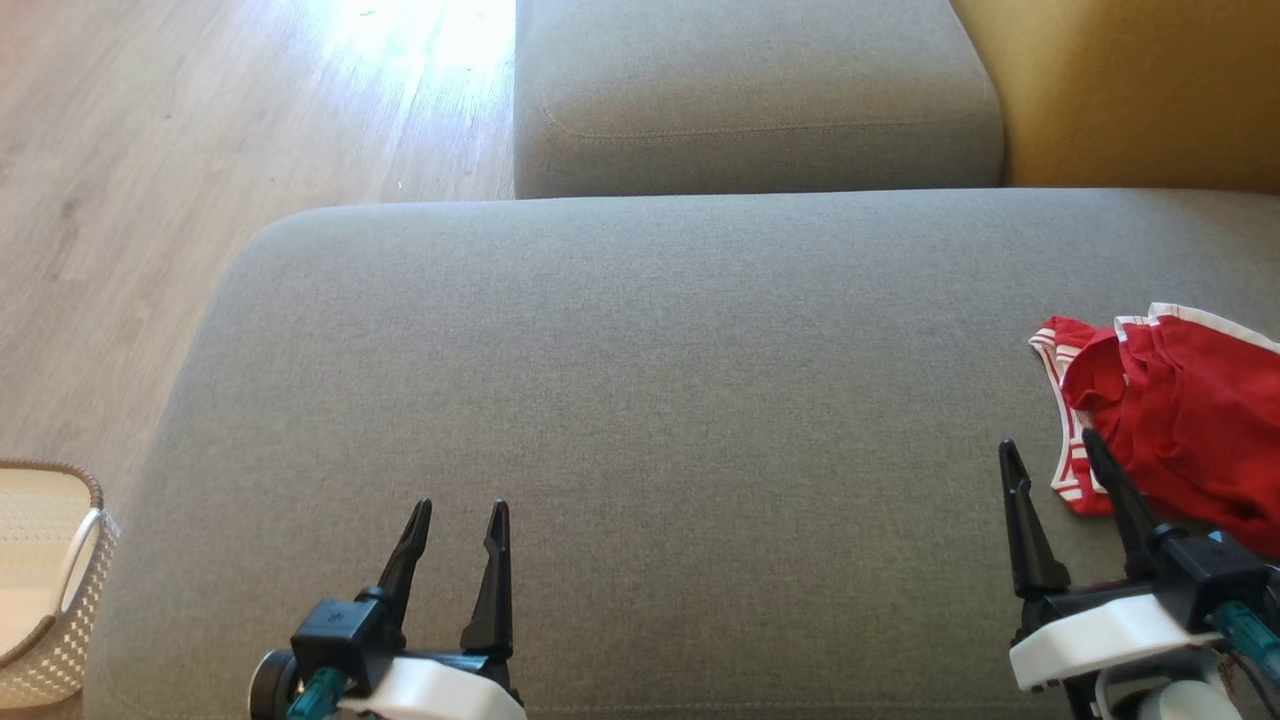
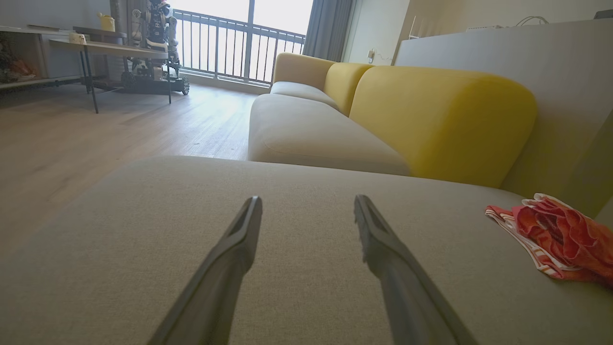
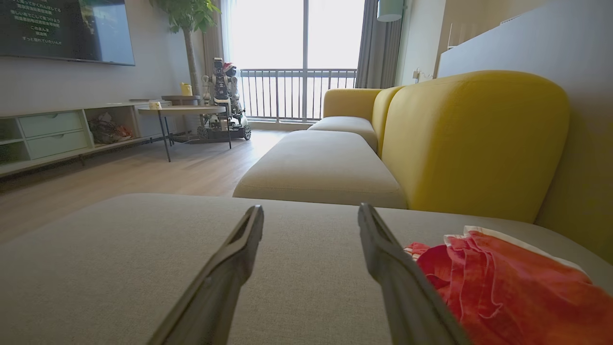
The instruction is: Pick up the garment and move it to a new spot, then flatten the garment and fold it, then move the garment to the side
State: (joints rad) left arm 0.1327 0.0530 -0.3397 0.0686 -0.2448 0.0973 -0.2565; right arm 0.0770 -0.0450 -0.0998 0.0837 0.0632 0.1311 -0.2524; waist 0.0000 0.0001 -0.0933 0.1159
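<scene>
A red garment [image 1: 1175,410] with white striped trim lies crumpled at the right edge of the grey sofa seat [image 1: 640,400]. It also shows at the right of the left wrist view as the garment [image 2: 555,237], and low right in the right wrist view as the garment [image 3: 503,287]. My right gripper [image 1: 1050,450] is open just left of the garment, its outer finger over the striped hem, nothing between the fingers. My left gripper [image 1: 462,512] is open over bare seat at the lower left, far from the garment. Its fingers frame empty cushion, as my left gripper [image 2: 307,201] shows.
A white woven basket [image 1: 45,580] stands on the wooden floor [image 1: 200,130] at the lower left. Beyond the seat lies another grey cushion [image 1: 750,90] with a yellow backrest [image 1: 1140,90] to the right. A side table [image 3: 182,112] and another robot [image 3: 222,96] stand far across the room.
</scene>
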